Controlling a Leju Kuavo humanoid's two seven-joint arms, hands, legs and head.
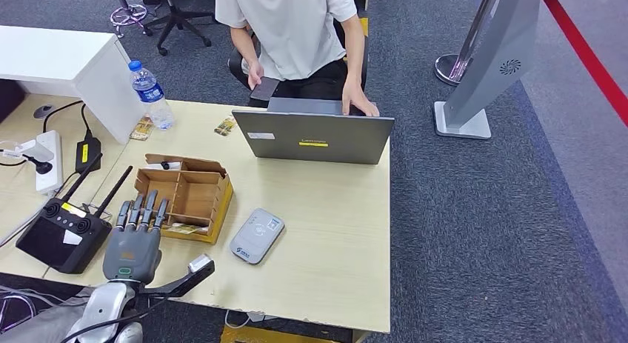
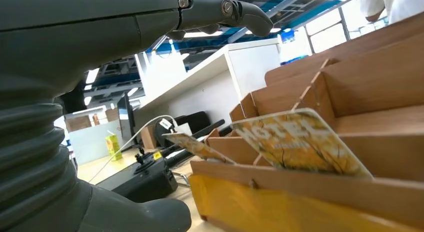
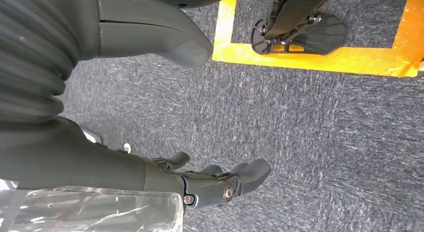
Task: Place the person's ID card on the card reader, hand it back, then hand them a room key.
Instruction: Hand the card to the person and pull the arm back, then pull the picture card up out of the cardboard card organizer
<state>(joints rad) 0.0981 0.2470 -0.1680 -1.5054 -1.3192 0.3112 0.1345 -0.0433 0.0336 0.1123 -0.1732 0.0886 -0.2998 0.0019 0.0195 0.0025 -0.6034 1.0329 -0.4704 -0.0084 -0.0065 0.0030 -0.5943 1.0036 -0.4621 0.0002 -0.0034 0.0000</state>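
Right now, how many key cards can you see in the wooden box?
2: a large hotel card leaning in the wooden box's front slot, a second card further along it. Others may be hidden.

Wooden table (image 1: 326,232) carries laptop (image 1: 315,135), card reader (image 1: 257,235), organizer box (image 1: 185,197).

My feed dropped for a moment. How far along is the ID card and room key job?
Can't confirm the card steps: the card reader lies bare, no card on it. In hand: the left hand, holding nothing, hovers at the wooden box where the key cards stand. The right hand hangs open over the floor. Left: pick a key card and pass it to the person behind the laptop.
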